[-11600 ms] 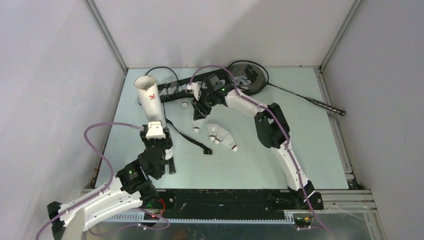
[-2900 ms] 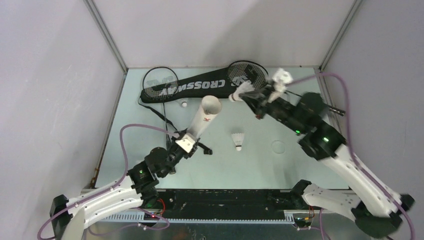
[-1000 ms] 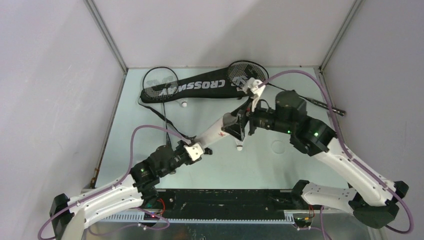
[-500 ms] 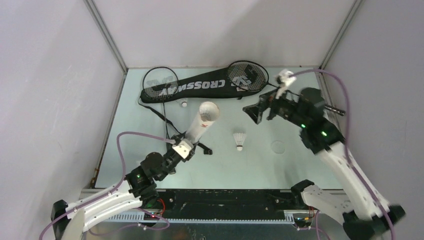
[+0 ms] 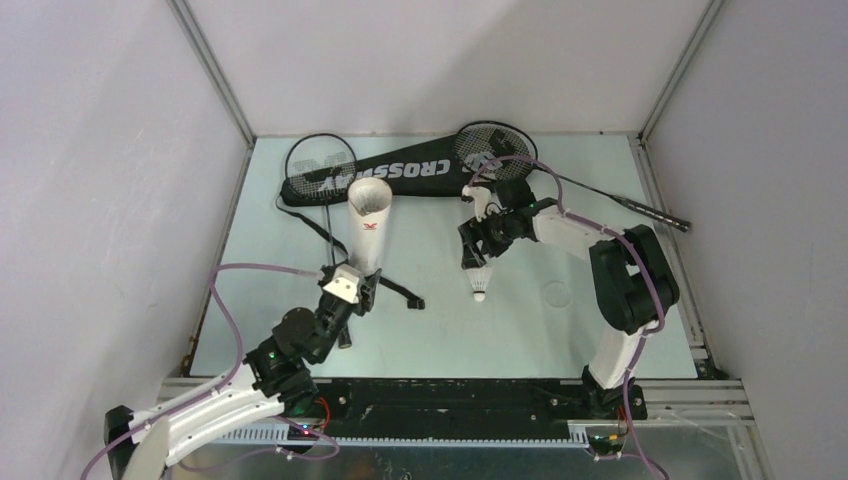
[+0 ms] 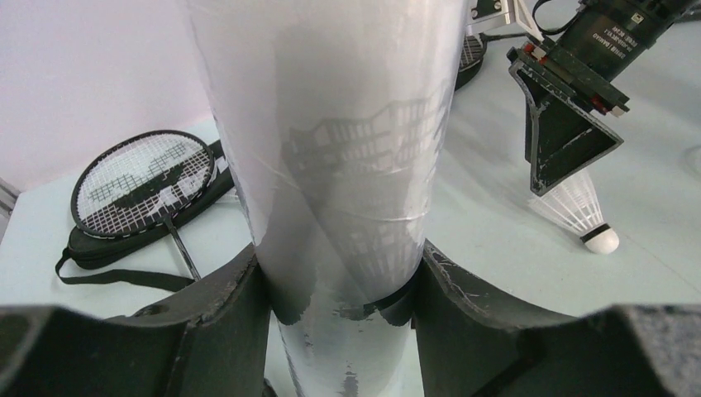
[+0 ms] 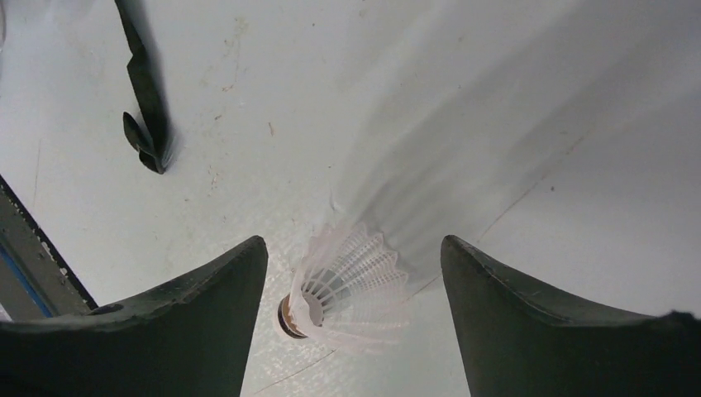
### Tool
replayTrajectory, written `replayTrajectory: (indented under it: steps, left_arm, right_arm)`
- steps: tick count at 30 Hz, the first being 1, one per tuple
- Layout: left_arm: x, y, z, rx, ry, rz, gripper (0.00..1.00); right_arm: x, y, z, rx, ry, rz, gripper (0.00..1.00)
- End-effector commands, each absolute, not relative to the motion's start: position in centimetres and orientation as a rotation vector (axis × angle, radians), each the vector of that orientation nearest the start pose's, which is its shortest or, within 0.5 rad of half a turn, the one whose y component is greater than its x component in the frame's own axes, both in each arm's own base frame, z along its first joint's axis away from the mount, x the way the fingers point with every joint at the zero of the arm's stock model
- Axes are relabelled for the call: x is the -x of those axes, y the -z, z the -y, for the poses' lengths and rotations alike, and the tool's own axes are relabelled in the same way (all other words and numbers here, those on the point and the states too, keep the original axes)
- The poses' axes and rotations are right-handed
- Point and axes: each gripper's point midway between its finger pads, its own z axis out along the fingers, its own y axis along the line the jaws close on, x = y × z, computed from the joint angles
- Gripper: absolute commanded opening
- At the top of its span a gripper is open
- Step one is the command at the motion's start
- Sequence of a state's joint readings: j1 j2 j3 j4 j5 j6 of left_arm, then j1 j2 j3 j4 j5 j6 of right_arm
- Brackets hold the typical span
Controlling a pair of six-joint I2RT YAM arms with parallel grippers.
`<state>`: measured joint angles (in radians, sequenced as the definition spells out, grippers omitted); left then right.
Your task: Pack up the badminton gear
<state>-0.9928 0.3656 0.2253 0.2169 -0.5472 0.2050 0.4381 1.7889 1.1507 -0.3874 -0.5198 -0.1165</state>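
Observation:
My left gripper [image 5: 345, 288] is shut on the lower end of the long white tube [image 5: 365, 225], which leans up and away with its open mouth toward the back. In the left wrist view the tube [image 6: 331, 149] fills the gap between the fingers [image 6: 219, 318]. A white shuttlecock [image 5: 480, 279] lies on the table, cork toward the front. My right gripper [image 5: 477, 258] hangs open just over it; its fingers [image 7: 202, 322] straddle the shuttlecock [image 7: 347, 289] without touching. The black CROSSWAY racket bag [image 5: 410, 174] lies at the back with a racket head [image 5: 320, 166] on its left end and another racket [image 5: 497, 148] at its right.
The bag's black strap [image 5: 392, 287] trails forward across the table beside the left gripper, and its end [image 7: 145, 91] shows in the right wrist view. The right racket's handle [image 5: 655, 212] reaches toward the right wall. Grey walls close in the left, back and right sides.
The right gripper left the tube's mouth, swung out to the far right, then came down over the lying shuttlecock. The left arm turned the tube from pointing right to pointing toward the back.

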Motion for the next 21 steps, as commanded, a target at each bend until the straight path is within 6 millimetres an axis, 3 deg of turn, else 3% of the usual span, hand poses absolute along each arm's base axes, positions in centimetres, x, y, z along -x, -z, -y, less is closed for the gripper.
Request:
replayTrajectory:
  steps: [1, 2, 3, 5, 6, 8, 11, 16, 21]
  left_arm:
    - [-22.0, -22.8, 15.1, -0.375, 0.244, -1.428, 0.00]
    - [-22.1, -22.7, 15.1, -0.377, 0.242, -1.430, 0.00]
    - [-22.1, -22.7, 15.2, -0.380, 0.240, -1.432, 0.00]
    - [-22.1, -22.7, 15.2, -0.381, 0.238, -1.432, 0.00]
    - [-22.1, -22.7, 15.2, -0.380, 0.238, -1.432, 0.00]
    - [-22.1, -22.7, 15.2, -0.380, 0.238, -1.433, 0.00]
    - [-21.9, -22.8, 15.4, -0.396, 0.252, -1.427, 0.00]
    - [-21.4, -22.7, 16.2, -0.448, 0.294, -1.425, 0.00]
    - [-19.9, -22.2, 19.4, -0.633, 0.412, -1.411, 0.00]
  right_arm:
    - [-32.5, -6.9, -25.7, 0.957, -0.886, -2.359, 0.75]
    - [-32.3, -6.7, -25.8, 0.959, -0.890, -2.368, 0.72]
    - [-32.1, -6.5, -25.8, 0.958, -0.894, -2.379, 0.63]
    - [-31.8, -6.3, -25.6, 0.953, -0.892, -2.405, 0.42]
    - [-31.7, -6.3, -25.6, 0.944, -0.883, -2.414, 0.26]
    - [-31.4, -6.9, -25.4, 0.940, -0.870, -2.420, 0.08]
    - [-30.9, -9.1, -25.5, 0.930, -0.844, -2.377, 0.00]
    - [-30.1, -17.3, -25.1, 0.842, -0.686, -2.160, 0.00]
    - [-27.4, -28.8, -23.9, 0.716, -0.579, -1.790, 0.00]
